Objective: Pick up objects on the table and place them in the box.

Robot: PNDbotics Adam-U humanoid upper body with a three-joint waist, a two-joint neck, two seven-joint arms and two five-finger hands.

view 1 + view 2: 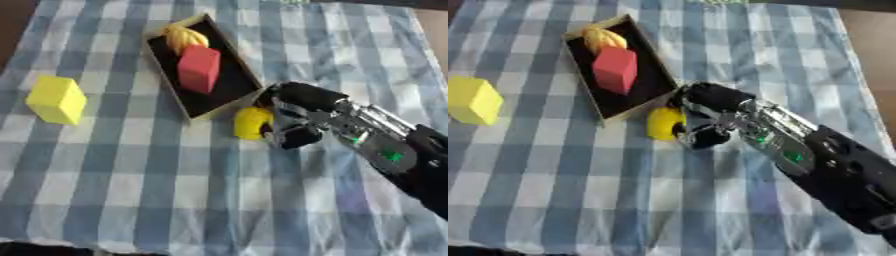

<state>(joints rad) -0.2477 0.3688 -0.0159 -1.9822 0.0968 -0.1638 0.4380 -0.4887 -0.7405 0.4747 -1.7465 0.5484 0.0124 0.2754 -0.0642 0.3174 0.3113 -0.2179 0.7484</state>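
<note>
A: Where, the small yellow object (251, 123)?
B: On the checked cloth (131, 190), just outside the box (248, 75), near corner, at nine o'clock from the right hand (297, 117).
A: Hand's state?
B: Curled beside it, touching; actual hold unclear.

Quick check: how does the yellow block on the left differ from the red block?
The yellow block sits on the checked cloth, far left of the box; the red block is already inside the box, beside a yellow ridged item. The yellow block looks larger, the red one smaller. Both are plain solid-coloured blocks, and the right hand touches neither.
</note>
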